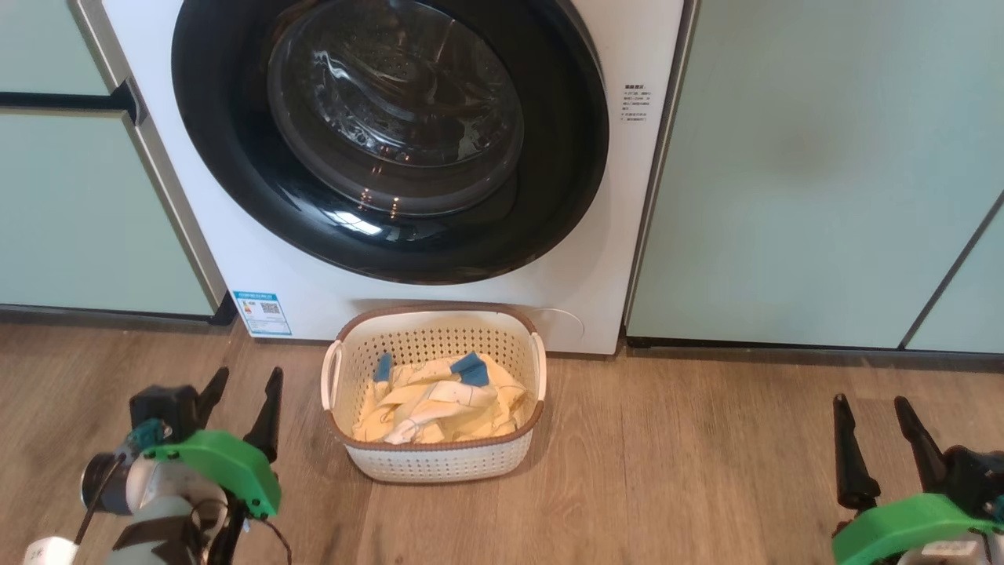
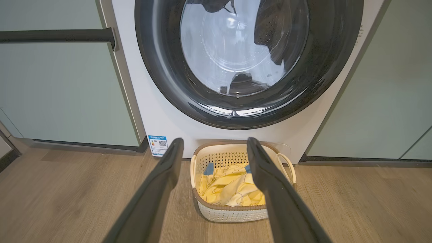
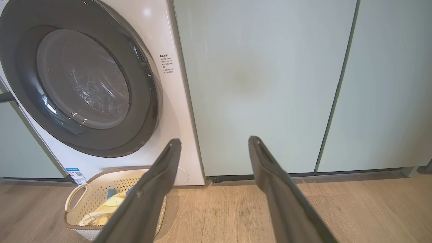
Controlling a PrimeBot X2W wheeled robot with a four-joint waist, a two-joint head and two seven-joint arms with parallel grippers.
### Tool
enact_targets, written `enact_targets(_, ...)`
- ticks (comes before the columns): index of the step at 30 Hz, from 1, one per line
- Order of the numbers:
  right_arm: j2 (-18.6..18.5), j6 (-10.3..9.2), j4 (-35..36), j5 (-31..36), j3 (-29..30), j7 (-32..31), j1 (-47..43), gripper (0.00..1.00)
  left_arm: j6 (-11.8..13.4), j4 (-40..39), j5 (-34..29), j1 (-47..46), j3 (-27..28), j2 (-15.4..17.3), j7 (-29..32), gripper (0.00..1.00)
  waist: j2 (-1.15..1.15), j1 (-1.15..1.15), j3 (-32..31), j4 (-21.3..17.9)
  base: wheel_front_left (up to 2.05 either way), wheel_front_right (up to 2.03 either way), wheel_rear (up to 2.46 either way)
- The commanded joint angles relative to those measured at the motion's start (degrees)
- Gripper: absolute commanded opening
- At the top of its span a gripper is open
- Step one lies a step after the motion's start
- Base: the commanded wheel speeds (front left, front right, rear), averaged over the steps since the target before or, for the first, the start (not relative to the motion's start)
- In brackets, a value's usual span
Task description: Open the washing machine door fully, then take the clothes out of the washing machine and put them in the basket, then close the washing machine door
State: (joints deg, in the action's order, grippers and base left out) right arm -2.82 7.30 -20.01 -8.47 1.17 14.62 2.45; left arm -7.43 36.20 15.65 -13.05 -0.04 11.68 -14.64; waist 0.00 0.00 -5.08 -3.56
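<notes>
Head view: left gripper (image 1: 249, 377) at lower left, right gripper (image 1: 871, 404) at lower right, both with jaws spread wide, nothing held, both over wood floor (image 1: 690, 471). Basket (image 1: 439, 464) sits on floor between them, nearer the left one, just in front of washer (image 1: 604, 259) and under door (image 1: 390, 133). Door is shut flush on washer front: glossy black ring, clear glass bowl, steel drum (image 1: 376, 71) seen through it. Clothes (image 1: 439, 400) lie in basket: pale yellow heap, white parts, 2 blue patches, below the brown rim. Blue sticker (image 1: 263, 312) at washer's lower left corner.

Left wrist view: basket framed between its 2 fingers (image 2: 158, 195), 1 finger crossing the basket's right side; glass reads bright with reflections.

Right wrist view adds 2 pale green cabinets (image 3: 263, 84) right of washer. Basket is at lower left, half hidden behind 1 finger, 1 white handle (image 3: 75, 199) visible.
</notes>
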Motion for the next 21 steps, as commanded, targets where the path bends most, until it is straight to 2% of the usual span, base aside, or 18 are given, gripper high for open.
enact_targets(1, -0.1, 0.19, 1.5, 0.6, -1.4, 0.4, 1.5, 1.00, -0.1, -1.4, 0.6, -3.4, 2.0, 2.0, -0.4, 1.00, 0.00, 0.00, 0.0, 0.0, 0.00, 0.00, 0.00)
enact_targets(2, 0.0, 0.00, 0.0, 0.0, 0.0, 0.0, 0.0, 0.00, 0.0, 0.0, 0.3, -0.1, -0.1, 0.0, 0.0, 0.00, 0.00, 0.00, 0.0, 0.0, 0.00, 0.00, 0.00)
enact_targets(10, 0.1, 0.00, -5.6, -0.6, 0.1, -0.4, -3.6, 0.00, 0.0, 4.3, 1.0, 5.7, -0.3, -3.1, 0.2, 0.00, 0.00, 0.00, 0.0, 0.1, 0.00, 0.00, 0.00)
enact_targets(21, 0.1, 0.02, -4.6, -7.9, 0.5, -2.2, -3.0, 0.00, 0.0, 2.0, 7.7, 5.8, 0.3, -3.6, 2.1, 0.00, 0.00, 0.00, 0.5, 0.4, 0.00, 0.00, 0.00)
